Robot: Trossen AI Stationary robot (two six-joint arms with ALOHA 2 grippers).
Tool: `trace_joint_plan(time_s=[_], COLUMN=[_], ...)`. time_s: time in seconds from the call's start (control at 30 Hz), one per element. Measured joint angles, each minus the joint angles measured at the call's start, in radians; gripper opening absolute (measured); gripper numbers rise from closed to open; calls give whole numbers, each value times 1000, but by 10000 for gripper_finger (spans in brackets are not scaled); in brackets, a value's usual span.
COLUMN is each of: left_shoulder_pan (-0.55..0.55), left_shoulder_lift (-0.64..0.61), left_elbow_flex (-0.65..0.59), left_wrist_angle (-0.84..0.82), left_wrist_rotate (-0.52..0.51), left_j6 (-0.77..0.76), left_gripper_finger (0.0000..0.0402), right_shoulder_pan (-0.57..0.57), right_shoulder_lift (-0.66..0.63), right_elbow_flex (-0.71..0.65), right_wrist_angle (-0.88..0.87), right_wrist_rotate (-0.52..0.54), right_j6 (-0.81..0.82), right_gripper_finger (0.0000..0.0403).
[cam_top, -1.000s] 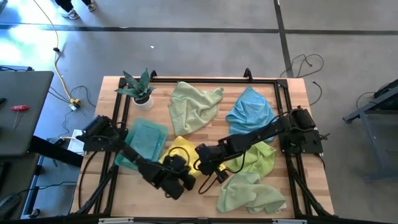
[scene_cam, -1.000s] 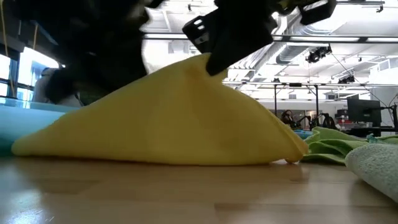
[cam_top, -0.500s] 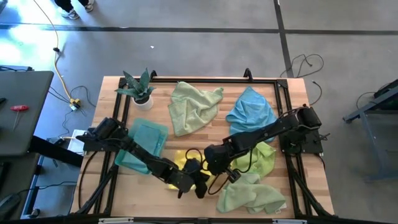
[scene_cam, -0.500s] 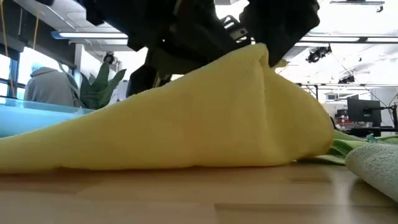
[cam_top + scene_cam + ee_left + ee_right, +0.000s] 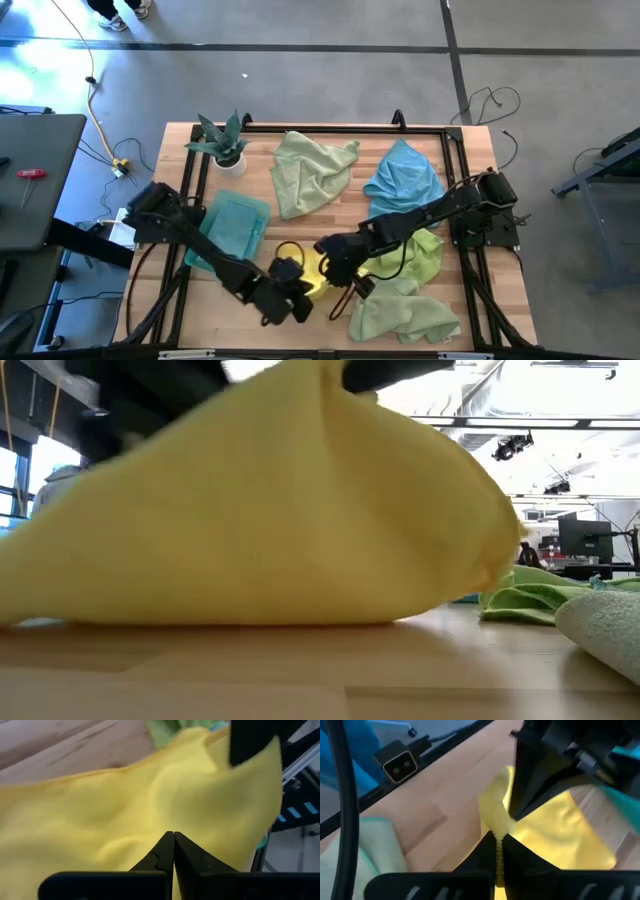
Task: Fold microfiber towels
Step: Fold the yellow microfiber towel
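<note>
A bright yellow towel (image 5: 308, 266) is held up between my two grippers near the table's near edge. In the low view it rises like a tent (image 5: 280, 510), with its lower edge on the wood. My left gripper (image 5: 297, 290) is shut on it from the near left, and my right gripper (image 5: 327, 268) is shut on it from the right. The towel fills the left wrist view (image 5: 125, 815) and shows past the shut fingers in the right wrist view (image 5: 555, 830). My left gripper pinches the yellow towel's raised cloth (image 5: 172, 826) between its two shut fingers; edge or fold, I cannot tell. The cloth spreads away from the fingertips, and its lower part lies on the table. My right gripper pinches a bunched ridge of the yellow towel (image 5: 496, 822) between its two shut fingers, close to my left gripper. The cloth falls away from the hold toward the table.
A teal towel (image 5: 232, 228) lies folded at the left. A pale green towel (image 5: 312, 172) and a sky blue one (image 5: 404, 180) lie crumpled at the back, with green towels (image 5: 405, 290) at the near right. A potted plant (image 5: 225, 145) stands at the far left corner.
Both grippers first went a little toward the table's right edge with the yellow towel, then back toward the left. Its held top now stands higher, and its lower edge stays on the table.
</note>
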Motion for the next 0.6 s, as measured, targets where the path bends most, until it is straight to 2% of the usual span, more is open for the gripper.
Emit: trace_joint_plan(time_s=[0.13, 0.27, 0.6], left_shoulder_pan=[-66, -121, -150], left_shoulder_lift=[-15, -10, 1], left_elbow_flex=[-1, -1, 0], left_wrist_angle=[-160, -235, -322], left_wrist_rotate=[-11, -12, -5], left_j6=[-171, -306, -395], left_gripper_finger=[0, 0, 0], right_shoulder_pan=[-9, -16, -16], right_shoulder_lift=[18, 49, 143], right_elbow_flex=[0, 0, 2], right_wrist_angle=[42, 94, 255], right_wrist_rotate=[-7, -45, -121], right_j6=[-7, -6, -6], right_gripper_finger=[0, 0, 0])
